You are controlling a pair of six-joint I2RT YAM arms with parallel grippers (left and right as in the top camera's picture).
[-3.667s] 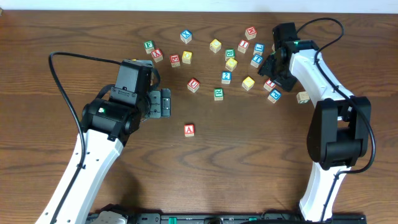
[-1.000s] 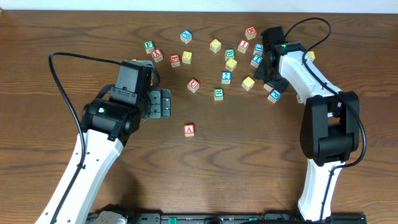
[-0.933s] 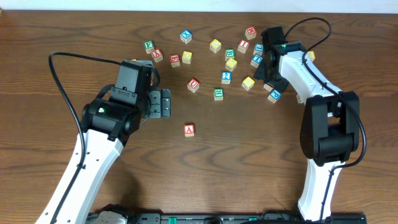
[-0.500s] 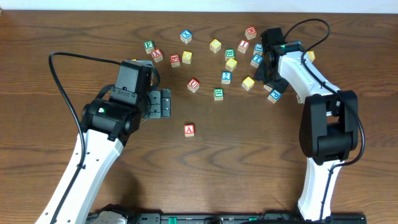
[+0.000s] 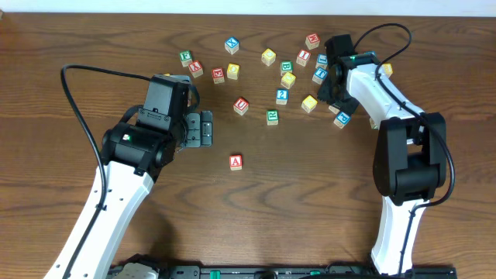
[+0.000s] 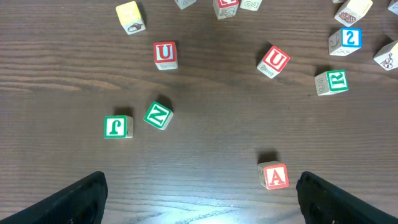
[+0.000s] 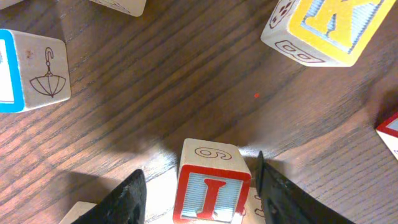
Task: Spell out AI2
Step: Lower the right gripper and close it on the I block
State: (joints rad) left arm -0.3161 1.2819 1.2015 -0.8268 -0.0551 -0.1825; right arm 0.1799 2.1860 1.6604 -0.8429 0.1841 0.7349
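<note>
Dark wood table, red-lettered I cube

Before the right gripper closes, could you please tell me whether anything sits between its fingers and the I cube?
Something visible does: the I cube stands between the right gripper's fingers, with the edge of another pale cube in the gap on the right side.

A cube: pale wood, red frame, red "A" face up. Flat on the table, slightly turned, alone and well apart from the scattered cubes.

2 cube: blue frame, blue "2" face up, line drawing on one side. Flat, inside the scatter.

I cube: red frame, red "I" on a pale blue face, outlined digit on the adjoining side. On the table between the right gripper fingers, with a gap on one side.
</note>
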